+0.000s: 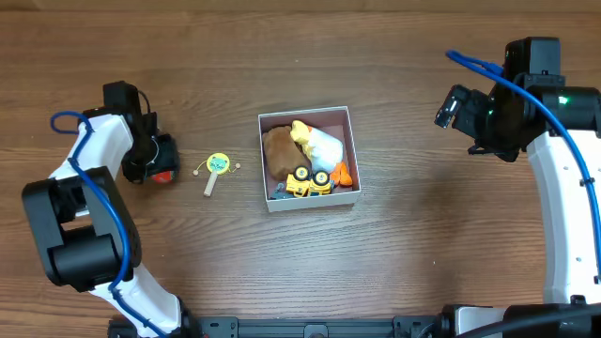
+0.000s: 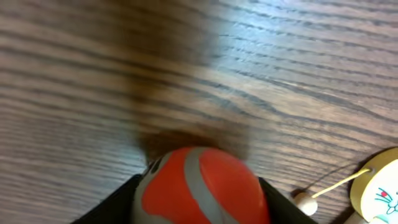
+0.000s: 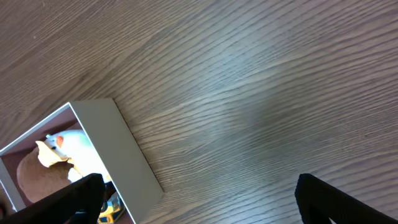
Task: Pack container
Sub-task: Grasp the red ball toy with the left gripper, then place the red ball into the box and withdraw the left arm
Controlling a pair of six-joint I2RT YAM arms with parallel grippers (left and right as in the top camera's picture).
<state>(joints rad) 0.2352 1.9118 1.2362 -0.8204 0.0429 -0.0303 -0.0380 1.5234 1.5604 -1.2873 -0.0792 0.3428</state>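
Observation:
The container (image 1: pixel 354 150), a square white box with a pink inside, sits mid-table holding a brown plush, a white and yellow toy, a yellow toy truck and an orange piece. Its white wall shows in the right wrist view (image 3: pixel 124 155). My left gripper (image 1: pixel 158 167) is at the far left, closing around a red and grey ball toy (image 2: pixel 199 186) resting on the table. A small drum rattle with a green face and wooden stick (image 1: pixel 216 169) lies between the ball and the container; it also shows in the left wrist view (image 2: pixel 373 186). My right gripper (image 1: pixel 454 105) hovers open and empty to the container's right.
The wooden table (image 1: pixel 423 253) has bare wood around the container. The right arm's blue cable (image 1: pixel 479 64) runs at the upper right.

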